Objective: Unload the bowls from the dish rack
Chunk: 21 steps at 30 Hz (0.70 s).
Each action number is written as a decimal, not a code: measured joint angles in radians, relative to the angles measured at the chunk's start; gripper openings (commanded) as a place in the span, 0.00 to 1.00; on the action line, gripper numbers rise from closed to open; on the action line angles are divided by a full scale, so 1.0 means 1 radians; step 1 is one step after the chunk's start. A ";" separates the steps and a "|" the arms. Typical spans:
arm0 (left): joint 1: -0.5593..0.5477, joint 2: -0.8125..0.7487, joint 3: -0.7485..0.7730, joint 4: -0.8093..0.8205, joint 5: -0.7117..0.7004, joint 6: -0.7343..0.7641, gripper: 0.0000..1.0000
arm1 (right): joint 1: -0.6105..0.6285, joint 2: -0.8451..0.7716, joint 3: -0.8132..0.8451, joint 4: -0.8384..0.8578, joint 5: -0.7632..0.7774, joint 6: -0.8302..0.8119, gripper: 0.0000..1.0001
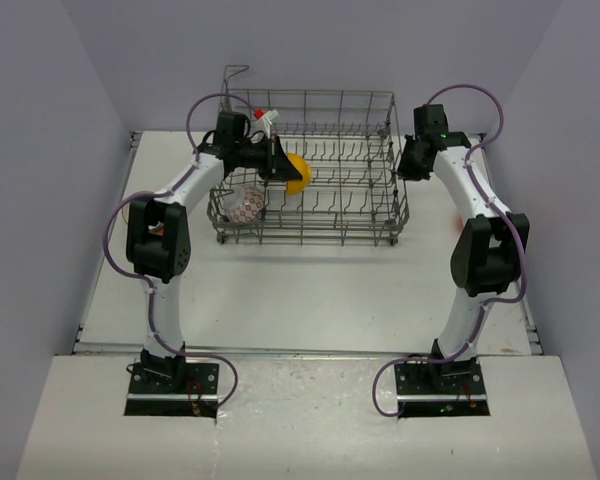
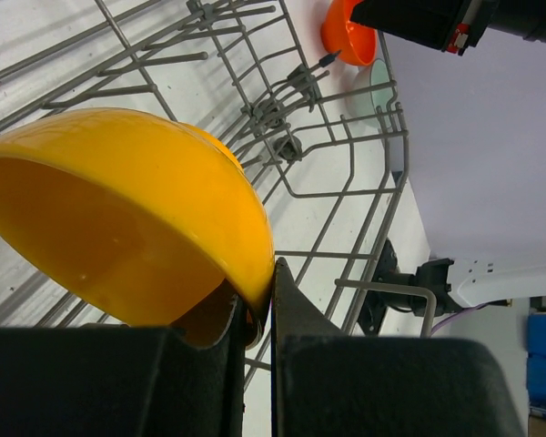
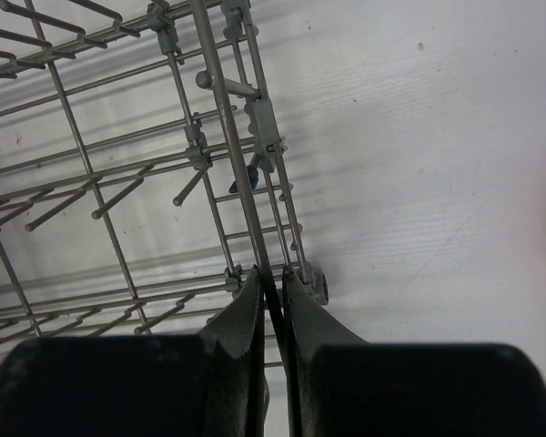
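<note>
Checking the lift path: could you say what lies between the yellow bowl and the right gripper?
Only bare tines of the dish rack, no bowls; the top view shows it.

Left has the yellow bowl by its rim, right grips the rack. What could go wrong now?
The left gripper pinches the yellow bowl by a sliver of rim, so it may pivot or slip. The bowl could catch the dish rack wires beside it. The right gripper, shut on a rack wire, would drag the rack if moved.

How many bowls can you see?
4: yellow bowl in the left pincer, patterned bowl in the rack, orange bowl and pale bowl outside it. Others may be hidden.
</note>
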 measured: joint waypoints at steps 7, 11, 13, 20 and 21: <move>0.000 0.000 -0.001 0.016 0.003 -0.014 0.00 | 0.000 0.000 0.000 0.000 0.000 0.004 0.00; 0.000 -0.026 -0.051 0.098 0.026 -0.037 0.00 | 0.000 0.000 0.000 0.000 0.000 0.005 0.00; 0.000 -0.043 -0.063 0.140 0.042 -0.060 0.00 | 0.000 0.000 0.000 -0.002 0.000 0.006 0.00; 0.005 -0.079 -0.030 0.186 0.073 -0.088 0.00 | 0.000 0.002 0.008 -0.012 -0.001 0.009 0.00; 0.007 -0.086 -0.019 0.190 0.073 -0.089 0.00 | 0.000 0.003 0.010 -0.014 -0.001 0.009 0.00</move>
